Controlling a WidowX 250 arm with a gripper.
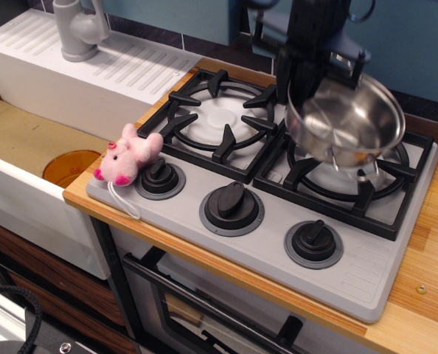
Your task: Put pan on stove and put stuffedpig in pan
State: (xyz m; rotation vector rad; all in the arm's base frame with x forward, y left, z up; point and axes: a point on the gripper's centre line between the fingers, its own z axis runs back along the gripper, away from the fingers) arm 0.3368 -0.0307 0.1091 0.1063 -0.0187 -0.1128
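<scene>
The wooden bench (425, 243) carries the grey stove (366, 276), with a white sink (27, 199) on its left. The stove has two black grates; the one nearer the sink (219, 122) is bare.

The pan (348, 122) is in the air above the other grate (352, 192), clear of it and tilted with its open side toward the camera. The tool (304, 74) is grasping the pan at the rim on the sink side; the fingertips themselves are hidden behind the pan wall.

The stuffedpig (128, 158) lies on the stove's corner nearest the sink, touching the first knob (160, 177), its string loop trailing over the front edge.

Risks, as judgement:
- A one-sided rim grip on a tilted pan may slip or rotate.
- Lowering while tilted may catch a loop handle (352, 158) on the grate bars, leaving the pan off level.
- The pig's loop may snag the knob at pickup.
</scene>
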